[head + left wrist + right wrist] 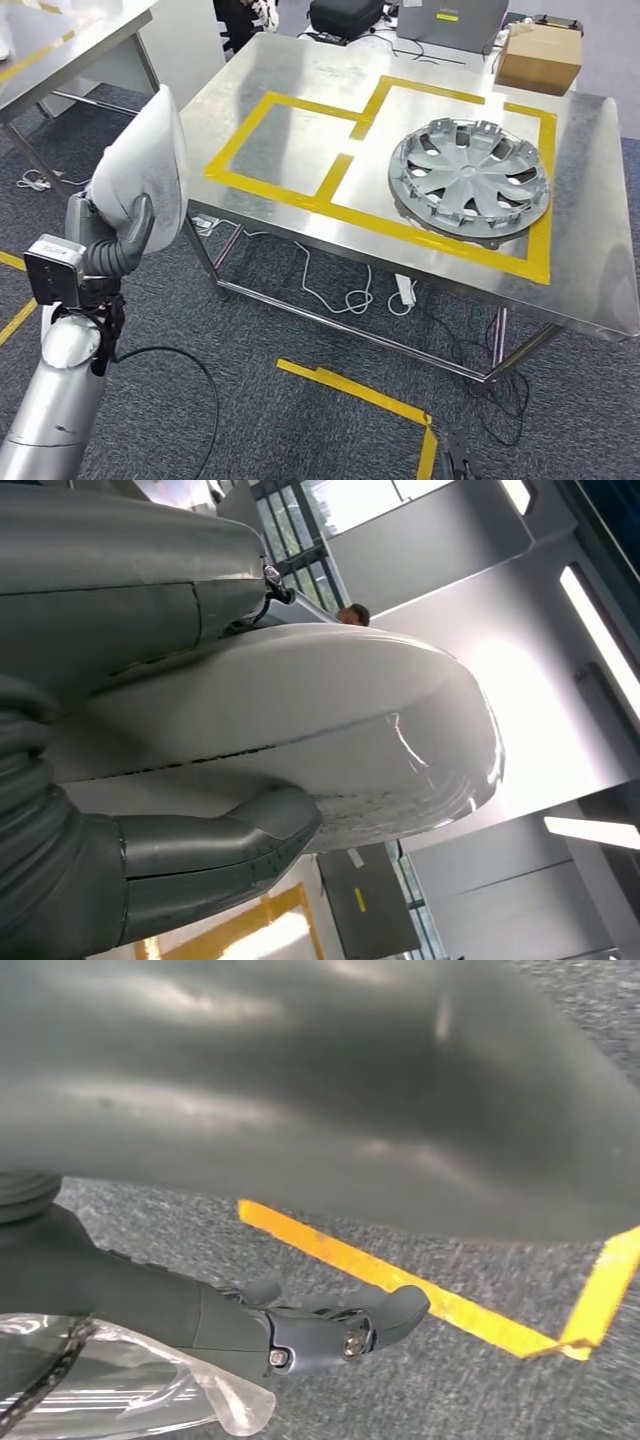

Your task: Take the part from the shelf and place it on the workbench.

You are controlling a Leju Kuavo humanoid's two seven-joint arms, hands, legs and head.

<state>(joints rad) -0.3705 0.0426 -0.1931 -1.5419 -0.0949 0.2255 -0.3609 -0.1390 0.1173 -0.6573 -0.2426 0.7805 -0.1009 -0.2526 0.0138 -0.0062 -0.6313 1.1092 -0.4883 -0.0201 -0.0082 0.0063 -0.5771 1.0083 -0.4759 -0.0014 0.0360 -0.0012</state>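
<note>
My left hand [113,255] grips a white, smooth, rounded shell part [143,170], held up at the left, short of the workbench's near left corner. In the left wrist view the grey thumb [226,850] presses on the part's curved white face [302,720] and darker fingers lie across its other side. The steel workbench [287,80] carries yellow tape rectangles; the left one [290,150] is bare. My right hand [302,1330] hangs over the carpet with its fingers stretched out and nothing in them.
A grey wheel cover [469,178] lies in the right taped rectangle. A cardboard box [540,55] stands at the bench's far right corner. Cables [340,295] trail on the carpet under the bench, and yellow floor tape [355,390] runs in front. Another table [60,40] is at far left.
</note>
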